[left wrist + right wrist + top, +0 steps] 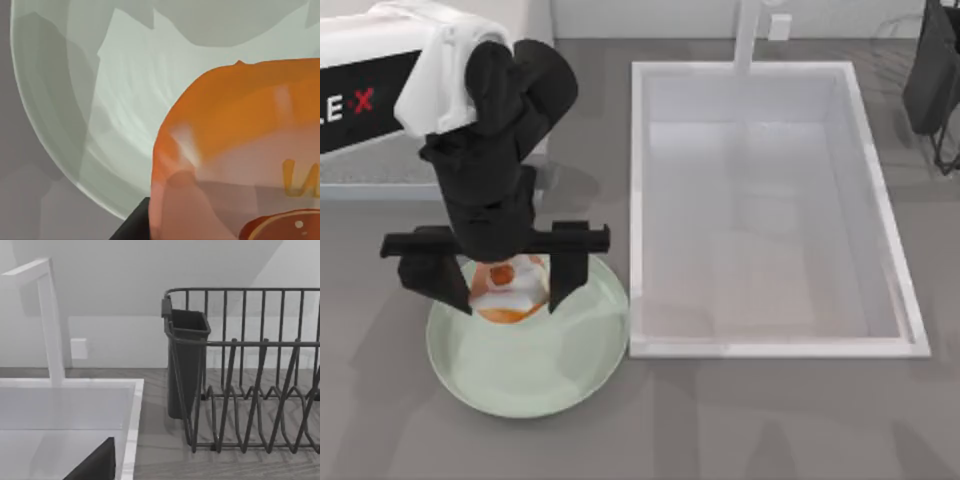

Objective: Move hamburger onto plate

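Observation:
The hamburger [510, 290], a small orange-brown bun with white and red patches, sits between the fingers of my left gripper [510, 305]. The gripper is shut on its sides. Both hang over the back part of the pale green plate [520, 390] at the table's front left. In the left wrist view the hamburger [240, 140] looms very close, with the plate [75, 100] spread out beneath it. I cannot tell whether the bun touches the plate. A dark part of my right gripper [95, 465] shows over the sink corner.
The white sink basin [640, 200] lies right of the plate, its rim almost touching the plate's edge. A white faucet [748, 35] stands at its back. A dark wire dish rack [250, 390] with a cutlery holder [187, 365] stands at the back right.

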Action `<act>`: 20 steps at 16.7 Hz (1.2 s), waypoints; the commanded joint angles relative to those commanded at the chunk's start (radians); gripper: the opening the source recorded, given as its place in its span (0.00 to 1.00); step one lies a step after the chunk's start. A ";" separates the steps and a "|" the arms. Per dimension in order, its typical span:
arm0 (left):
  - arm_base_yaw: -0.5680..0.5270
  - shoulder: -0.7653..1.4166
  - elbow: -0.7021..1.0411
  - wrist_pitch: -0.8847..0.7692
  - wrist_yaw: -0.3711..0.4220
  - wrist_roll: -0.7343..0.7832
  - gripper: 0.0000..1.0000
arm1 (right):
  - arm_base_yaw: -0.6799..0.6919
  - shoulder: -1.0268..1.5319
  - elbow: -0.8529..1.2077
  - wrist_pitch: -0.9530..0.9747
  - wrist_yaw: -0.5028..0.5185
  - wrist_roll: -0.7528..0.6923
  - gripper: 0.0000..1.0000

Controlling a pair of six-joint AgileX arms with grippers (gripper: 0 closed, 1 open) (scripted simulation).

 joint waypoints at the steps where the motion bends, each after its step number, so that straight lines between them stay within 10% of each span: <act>1: 0.000 0.000 0.000 0.000 0.000 0.000 0.00 | 0.000 0.000 0.000 0.000 0.000 0.000 1.00; 18: 0.004 0.060 -0.107 0.167 0.000 0.005 0.00 | 0.000 0.000 0.000 0.000 0.000 0.000 1.00; 20: 0.004 0.060 -0.107 0.167 0.000 0.005 0.15 | 0.000 0.000 0.000 0.000 0.000 0.000 1.00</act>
